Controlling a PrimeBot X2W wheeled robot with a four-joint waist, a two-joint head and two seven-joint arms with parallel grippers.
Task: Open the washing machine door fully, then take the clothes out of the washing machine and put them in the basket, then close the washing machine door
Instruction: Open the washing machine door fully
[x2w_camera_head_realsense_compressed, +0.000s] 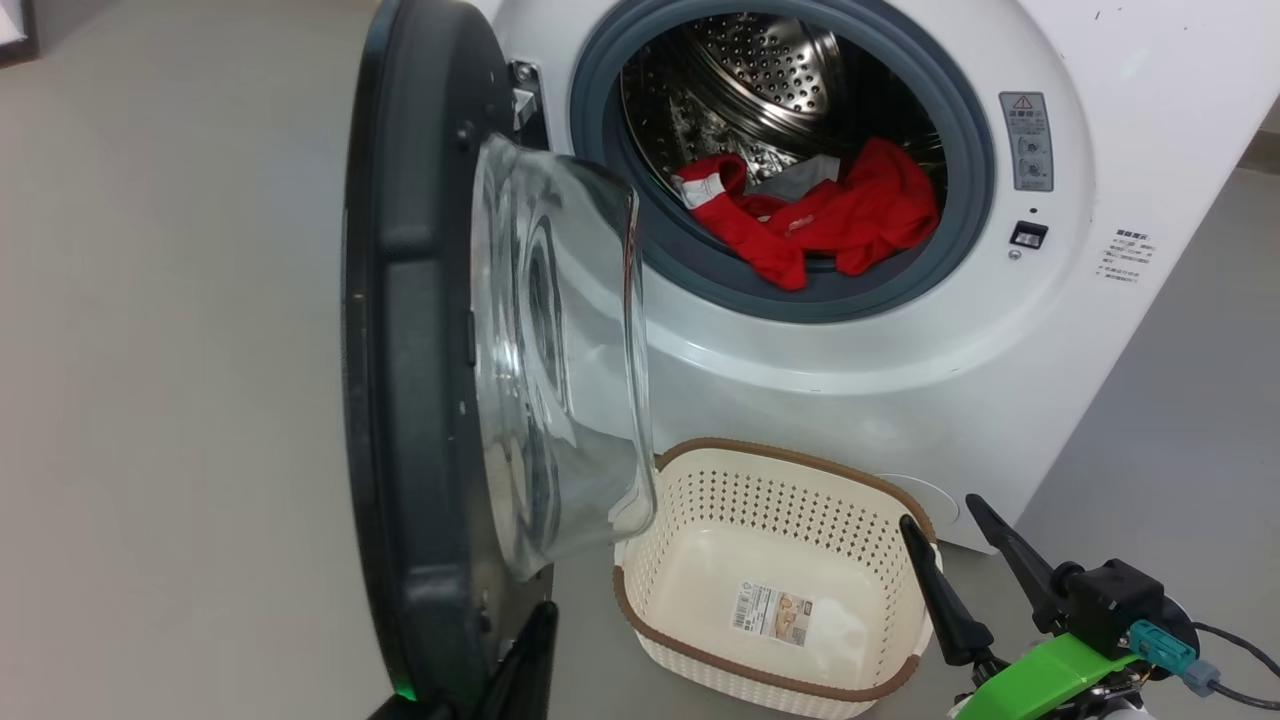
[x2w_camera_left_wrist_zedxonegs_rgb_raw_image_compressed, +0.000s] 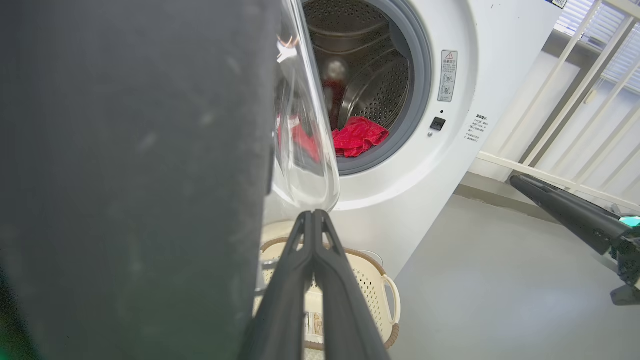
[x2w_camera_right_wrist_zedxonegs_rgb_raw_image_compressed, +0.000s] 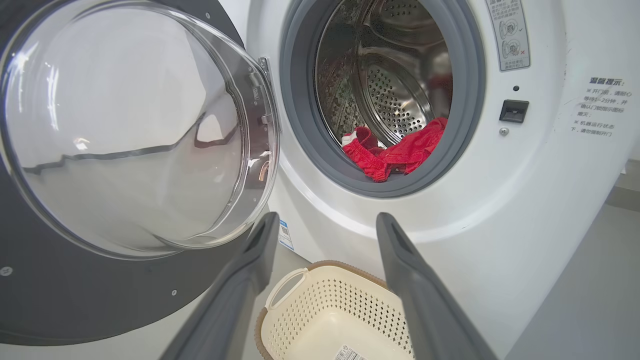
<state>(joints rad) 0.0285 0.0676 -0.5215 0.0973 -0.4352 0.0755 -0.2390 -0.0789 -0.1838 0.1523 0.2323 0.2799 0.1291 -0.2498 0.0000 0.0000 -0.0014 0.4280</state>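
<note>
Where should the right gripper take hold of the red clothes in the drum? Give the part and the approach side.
Grip the bunched fold of the clothes spilling over the lower lip of the grey gasket: it lies nearest and raised. Come in from the front, slightly from the right, since the door stands open on the left. The right gripper is open.

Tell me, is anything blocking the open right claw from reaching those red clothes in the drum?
Nothing visible does. The door hangs open to the left, clear of the drum mouth, where the clothes lie. The open right gripper sits low beside the basket, with free space up to them.
</note>
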